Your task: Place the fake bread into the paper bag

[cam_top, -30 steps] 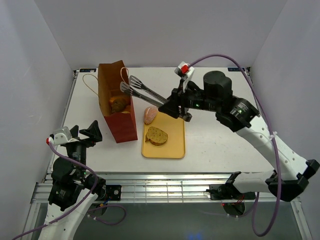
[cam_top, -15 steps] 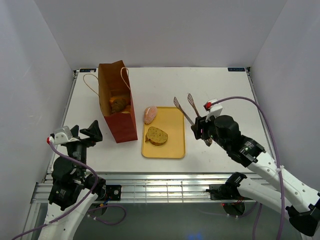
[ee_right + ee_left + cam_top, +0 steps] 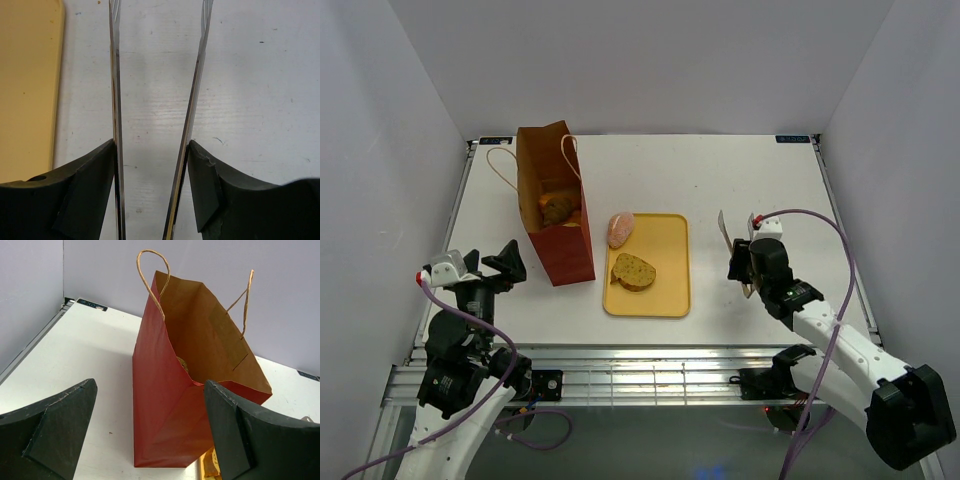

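Note:
The reddish-brown paper bag (image 3: 558,235) stands open at the left of the table, with brown bread (image 3: 557,207) showing inside it. A pink oval roll (image 3: 620,229) lies at the far left corner of the yellow tray (image 3: 665,240). A speckled slice (image 3: 633,271) lies on the tray. My right gripper (image 3: 741,266) is low to the right of the tray, partly open around the silver tongs (image 3: 722,228), whose two arms (image 3: 115,90) stand apart and empty between my fingers (image 3: 90,185). My left gripper (image 3: 492,267) is open and empty, facing the bag (image 3: 170,405) from its near left.
The bag's cord handles (image 3: 498,165) loop out at its left and right sides. The white table (image 3: 760,180) is walled on three sides. The tray's edge (image 3: 30,85) lies just left of the tongs in the right wrist view.
My right arm has drawn back from over the bag, swung right and come down beside the tray with the empty tongs. The left arm has not moved.

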`<state>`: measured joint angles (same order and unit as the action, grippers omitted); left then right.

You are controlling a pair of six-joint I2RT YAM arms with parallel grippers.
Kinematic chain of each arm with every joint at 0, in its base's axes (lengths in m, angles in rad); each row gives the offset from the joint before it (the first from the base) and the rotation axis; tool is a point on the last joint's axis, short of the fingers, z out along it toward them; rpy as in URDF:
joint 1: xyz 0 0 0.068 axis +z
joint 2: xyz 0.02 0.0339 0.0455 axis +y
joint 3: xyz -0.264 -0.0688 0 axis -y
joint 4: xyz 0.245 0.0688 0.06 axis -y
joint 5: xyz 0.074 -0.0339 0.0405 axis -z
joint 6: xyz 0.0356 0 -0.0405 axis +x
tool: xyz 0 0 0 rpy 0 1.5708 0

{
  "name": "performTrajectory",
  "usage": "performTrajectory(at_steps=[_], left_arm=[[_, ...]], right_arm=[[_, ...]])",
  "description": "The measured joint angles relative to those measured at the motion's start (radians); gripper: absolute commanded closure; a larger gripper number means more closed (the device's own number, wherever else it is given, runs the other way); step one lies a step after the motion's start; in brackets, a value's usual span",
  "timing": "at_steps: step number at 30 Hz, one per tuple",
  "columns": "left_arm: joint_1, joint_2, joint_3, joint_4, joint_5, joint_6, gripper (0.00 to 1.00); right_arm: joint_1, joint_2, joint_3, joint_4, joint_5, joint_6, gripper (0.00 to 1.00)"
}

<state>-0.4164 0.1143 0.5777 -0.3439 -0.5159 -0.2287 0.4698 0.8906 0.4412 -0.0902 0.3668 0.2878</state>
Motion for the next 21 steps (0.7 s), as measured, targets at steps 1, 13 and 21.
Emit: performTrajectory(at_steps=[1, 13, 21], left_arm=[[0.000, 0.000, 0.000, 0.000, 0.000, 0.000, 0.02], [0.000, 0.000, 0.000, 0.000, 0.005, 0.000, 0.02], [0.000, 0.000, 0.000, 0.000, 0.007, 0.000, 0.02]], right_arm=[[-0.011, 0.017, -0.007, 0.021, -0.007, 0.002, 0.37], [-0.031, 0.235, -0.014, 0.207, -0.063, 0.016, 0.30], [-0.031, 0.270, -0.014, 0.237, -0.079, 0.019, 0.30]])
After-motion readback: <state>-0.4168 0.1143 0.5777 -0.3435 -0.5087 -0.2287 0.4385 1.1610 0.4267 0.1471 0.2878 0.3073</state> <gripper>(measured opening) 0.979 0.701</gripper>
